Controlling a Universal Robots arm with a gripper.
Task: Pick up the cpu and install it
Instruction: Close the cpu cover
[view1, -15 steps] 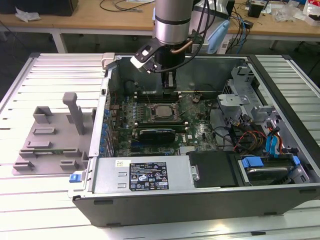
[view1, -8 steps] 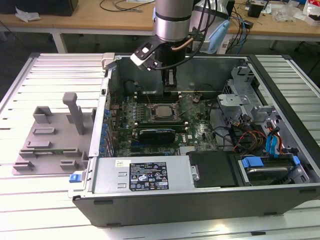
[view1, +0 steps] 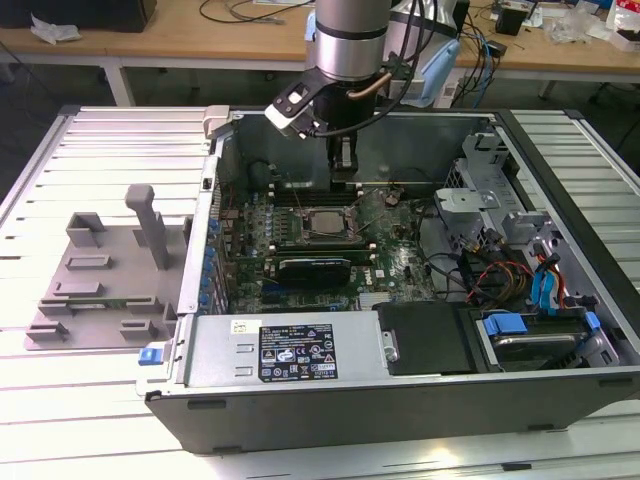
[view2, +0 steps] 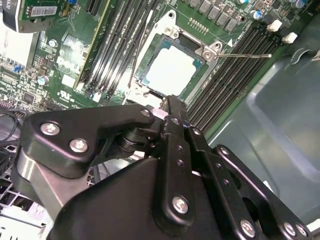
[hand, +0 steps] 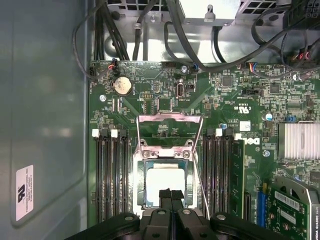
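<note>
Hovering with end effector (view1: 343, 172) pressed together at exterior-view one o'clock of the cpu (view1: 320, 222), risks knocking it askew.

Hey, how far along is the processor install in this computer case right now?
Not finished yet: the shiny silver square cpu already lies flat in its motherboard socket. In hand: nothing; the black gripper hangs shut over the chip's edge. Left: the hinged metal retention frame stands open, not clamped over the chip.
</note>
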